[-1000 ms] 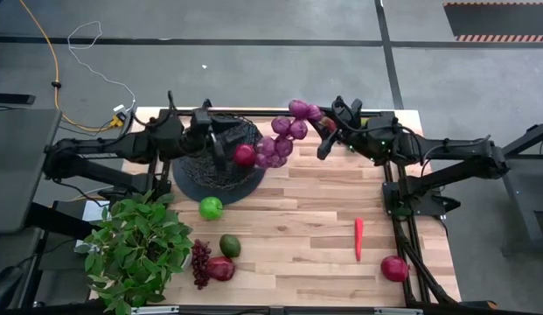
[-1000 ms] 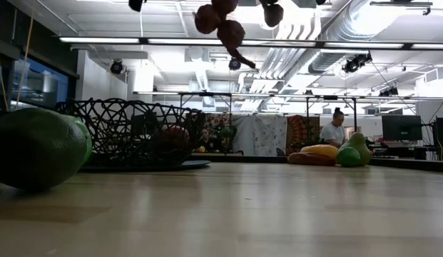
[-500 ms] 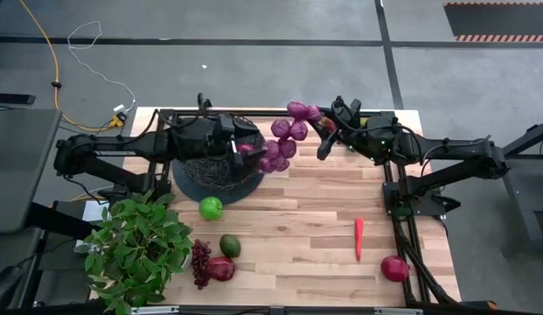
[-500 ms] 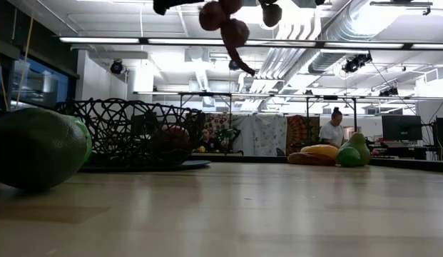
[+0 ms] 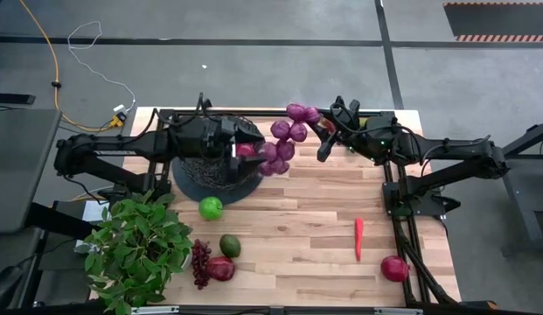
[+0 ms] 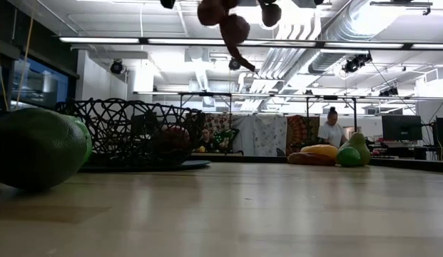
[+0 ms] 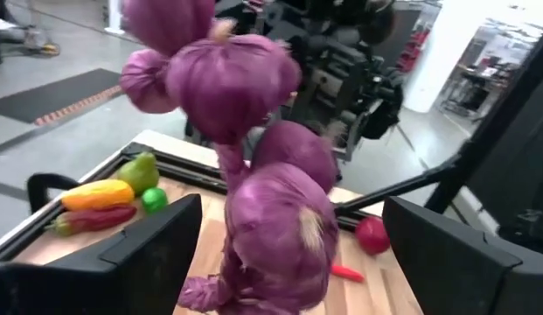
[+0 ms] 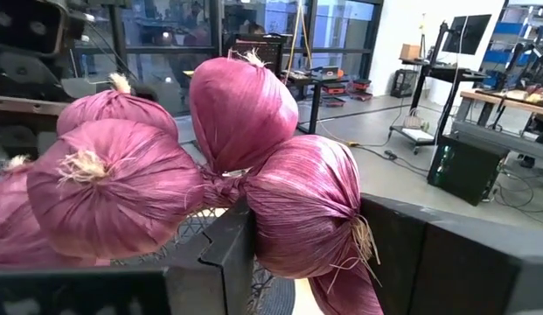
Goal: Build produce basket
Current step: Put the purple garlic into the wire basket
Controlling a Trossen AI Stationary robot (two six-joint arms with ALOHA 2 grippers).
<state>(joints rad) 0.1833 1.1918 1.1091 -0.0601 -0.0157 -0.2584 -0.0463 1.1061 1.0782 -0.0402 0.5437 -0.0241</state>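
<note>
High view: overhead, straight down on whole table (image 5: 297, 219). Low view: tabletop level, facing room. Wrist views: close, facing each other, sharing purple bunch (image 7: 254, 175) at table's 12 o'clock.

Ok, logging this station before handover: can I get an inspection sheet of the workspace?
Surface: wooden table.
Job's things: basket holds one red fruit; purple bunch held aloft beside it; green apple, avocado, chili, pomegranate loose.
Clutter: potted plant.
End effectors: right end effector shut on the bunch; left end effector open over the basket.
Cables: yellow cable on floor.
Surroundings: person behind.
</note>
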